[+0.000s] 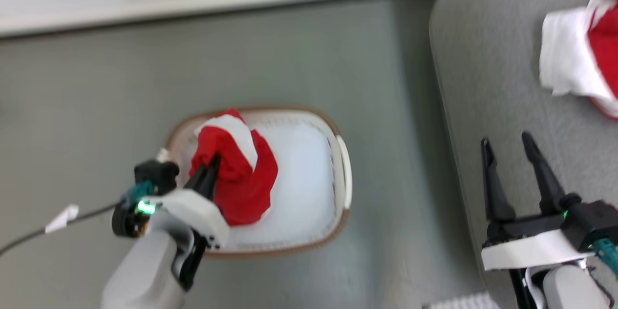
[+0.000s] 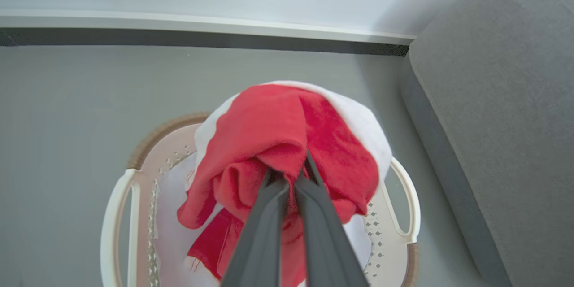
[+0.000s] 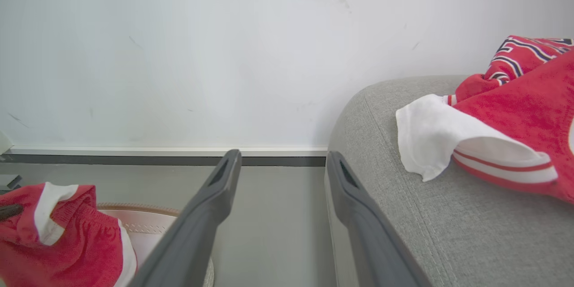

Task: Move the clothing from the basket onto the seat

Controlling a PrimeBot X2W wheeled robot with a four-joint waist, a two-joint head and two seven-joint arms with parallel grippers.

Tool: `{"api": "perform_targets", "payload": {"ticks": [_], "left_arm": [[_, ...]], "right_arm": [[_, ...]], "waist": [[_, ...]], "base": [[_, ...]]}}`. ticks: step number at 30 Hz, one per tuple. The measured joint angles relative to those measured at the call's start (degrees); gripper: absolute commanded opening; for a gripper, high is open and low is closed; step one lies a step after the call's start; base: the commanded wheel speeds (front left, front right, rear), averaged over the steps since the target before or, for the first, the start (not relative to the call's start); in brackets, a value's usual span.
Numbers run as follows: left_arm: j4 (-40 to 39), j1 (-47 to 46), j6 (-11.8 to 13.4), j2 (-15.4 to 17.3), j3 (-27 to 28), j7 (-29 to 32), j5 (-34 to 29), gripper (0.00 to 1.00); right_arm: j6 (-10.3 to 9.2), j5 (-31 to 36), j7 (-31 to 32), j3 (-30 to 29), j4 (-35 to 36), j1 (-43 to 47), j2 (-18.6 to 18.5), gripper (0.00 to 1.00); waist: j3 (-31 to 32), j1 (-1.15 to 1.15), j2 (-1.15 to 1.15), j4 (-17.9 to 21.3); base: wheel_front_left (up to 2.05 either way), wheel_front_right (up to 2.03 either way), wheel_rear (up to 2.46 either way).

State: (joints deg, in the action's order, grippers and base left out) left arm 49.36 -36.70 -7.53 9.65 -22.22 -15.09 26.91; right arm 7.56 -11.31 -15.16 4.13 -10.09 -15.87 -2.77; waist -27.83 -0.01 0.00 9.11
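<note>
A red garment with white panels (image 1: 239,169) bunches up over the cream basket (image 1: 344,164) on the floor. My left gripper (image 1: 212,161) is shut on a fold of this clothing (image 2: 278,143), which hangs lifted above the basket (image 2: 406,202). The same piece shows at the lower left of the right wrist view (image 3: 58,242). Another red and white garment (image 1: 586,53) lies on the grey seat (image 1: 487,67) at the right. My right gripper (image 1: 509,147) hovers open and empty at the seat's front edge, its fingers (image 3: 197,219) spread, left of that garment (image 3: 506,116).
Grey floor surrounds the basket. A white wall with a pale skirting strip (image 1: 217,2) runs along the far side. A thin cable with a white tag (image 1: 60,219) trails from the left arm. The seat's rounded edge (image 2: 448,143) stands close to the basket's right.
</note>
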Motion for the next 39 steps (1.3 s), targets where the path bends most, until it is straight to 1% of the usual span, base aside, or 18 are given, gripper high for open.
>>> {"api": "perform_targets", "payload": {"ticks": [2,3,5,6,7,10,11,12,15,17,18,19,21,22,26,27,31,39], "left_arm": [[-1.6,1.4,0.0,0.3,0.0,0.0,0.4,0.0],[-4.9,4.4,0.0,1.0,0.3,0.0,1.3,0.0],[-8.1,7.2,0.0,1.8,0.8,0.0,1.6,0.0],[-8.1,7.2,0.0,1.8,0.8,0.0,1.6,0.0],[-11.5,10.0,0.6,2.1,0.9,0.0,1.8,0.0],[-18.3,13.9,1.5,3.1,0.5,1.5,1.9,0.0],[-18.3,13.9,1.5,3.1,0.5,1.5,1.9,0.0],[-23.8,16.2,2.8,4.3,0.5,3.4,1.9,0.0],[-29.6,18.4,3.9,5.3,0.4,5.6,2.0,0.0],[-35.8,20.7,5.2,6.1,0.3,8.0,2.1,0.0],[-41.6,22.6,6.5,7.1,0.4,10.3,2.5,0.0],[-41.6,22.6,6.5,7.1,0.4,10.3,2.5,0.0],[-48.3,25.2,8.2,8.2,0.6,13.2,2.8,0.0],[-48.3,25.2,8.2,8.2,0.6,13.2,2.8,0.0],[-54.3,27.2,9.7,9.0,0.2,15.7,2.8,0.0],[-56.4,27.7,9.9,9.1,-0.4,16.8,2.8,0.0],[-58.5,28.0,10.1,9.4,-1.1,17.9,2.8,0.0],[-59.5,28.6,9.3,10.1,-3.0,18.9,2.7,0.0]], "right_arm": [[0.0,0.1,0.0,0.1,-0.5,0.5,0.0,1.0],[0.0,0.2,0.0,0.4,-1.5,1.7,0.0,1.0],[0.0,0.2,0.0,0.7,-2.4,3.1,0.0,1.0],[0.0,0.2,0.0,0.7,-2.4,3.1,0.0,1.0],[0.0,0.4,0.0,1.3,-3.3,4.7,0.0,1.0],[0.0,0.5,0.0,3.6,-4.2,6.5,0.0,1.0],[0.0,0.5,0.0,3.6,-4.2,6.5,0.0,1.0],[0.0,0.7,0.0,5.1,-4.3,6.8,0.0,1.0],[0.0,0.9,0.0,6.3,-4.2,6.9,0.0,1.0],[0.0,1.1,0.0,7.3,-3.6,6.9,0.0,1.0],[-0.01,1.1,0.0,8.8,-2.9,6.8,-0.1,1.0],[-0.01,1.1,0.0,8.8,-2.9,6.8,-0.1,1.0],[0.0,1.1,0.0,12.2,-2.1,6.5,-0.1,1.0],[0.0,1.1,0.0,12.2,-2.1,6.5,-0.1,1.0],[-0.01,1.1,0.0,18.8,-1.0,5.0,0.0,1.0],[-0.01,1.1,0.0,22.1,-1.0,4.2,0.0,1.0],[0.0,0.1,0.0,26.1,-1.1,2.8,0.0,1.0],[-0.01,-8.2,0.0,32.4,-2.3,-0.8,-0.2,1.0]], "waist": [[1.6,0.0,0.0,-0.4],[5.1,0.0,0.0,-1.2],[8.5,-0.01,0.0,-1.9],[8.5,-0.01,0.0,-1.9],[12.0,-0.01,0.0,-2.7],[17.1,-0.02,0.0,-3.7],[17.1,-0.02,0.0,-3.7],[20.2,-0.02,0.0,-4.4],[22.9,-0.02,0.0,-5.2],[25.3,-0.02,0.0,-5.9],[27.1,-0.02,0.0,-6.8],[27.1,-0.02,0.0,-6.8],[28.8,-0.02,0.0,-8.2],[28.8,-0.02,0.0,-8.2],[29.9,-0.01,0.0,-9.3],[30.1,0.0,0.0,-9.5],[30.1,0.0,0.0,-9.6],[29.9,0.01,0.0,-9.4]], "base": [[0.0,0.0,0.0],[0.0,0.0,0.0],[0.0,0.0,0.0],[0.0,0.0,0.0],[0.0,0.0,0.0],[0.0,0.0,0.0],[0.0,0.0,0.0],[0.0,0.0,0.0],[0.0,0.0,0.0],[0.0,0.0,0.0],[0.0,0.0,0.0],[0.0,0.0,0.0],[0.0,0.0,0.0],[0.0,0.0,0.0],[0.0,0.0,0.0],[0.0,0.0,0.0],[0.0,0.0,0.0],[0.0,0.0,0.0]]}}
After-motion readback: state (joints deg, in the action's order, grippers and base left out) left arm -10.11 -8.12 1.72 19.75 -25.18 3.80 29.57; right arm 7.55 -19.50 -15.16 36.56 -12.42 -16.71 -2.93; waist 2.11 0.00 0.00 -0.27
